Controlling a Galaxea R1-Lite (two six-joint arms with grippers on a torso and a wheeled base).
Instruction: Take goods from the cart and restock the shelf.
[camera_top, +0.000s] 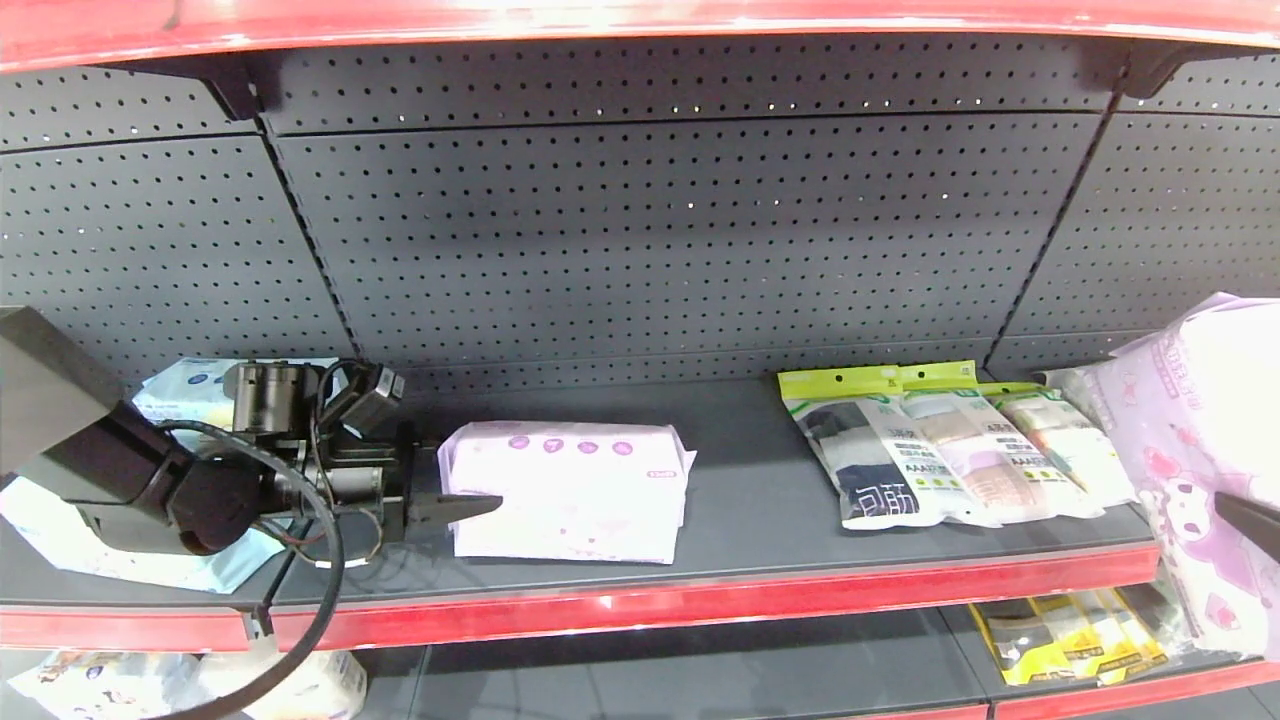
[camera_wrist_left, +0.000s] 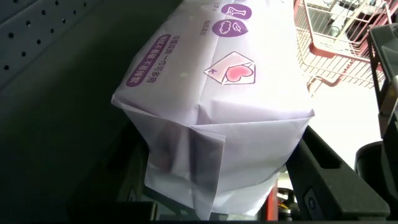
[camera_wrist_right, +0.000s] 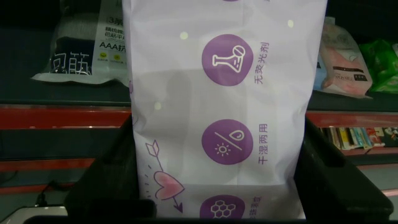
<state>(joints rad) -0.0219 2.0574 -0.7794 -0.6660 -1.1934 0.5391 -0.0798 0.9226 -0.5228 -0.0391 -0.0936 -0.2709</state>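
Head view: a grey shelf with a red front edge and a pegboard back panel. The left gripper lies low over the shelf's left part, its fingers pinching the near end of a white pack with purple dots. This pack is held just above the shelf, well apart from the three green-topped bags that overlap one another further right. Light blue packs lie behind and under the left arm. At the right edge, a lilac pack with pink print stands up in front of the shelf, beside the green-topped bags.

Left wrist view: the white pack's folded end sits between the two dark fingers, which touch it on both sides; a red wire cart shows beyond.

Right wrist view: the right gripper is clamped on the lilac pack, which is held upright between both fingers. Yellow packets lie on the lower shelf.
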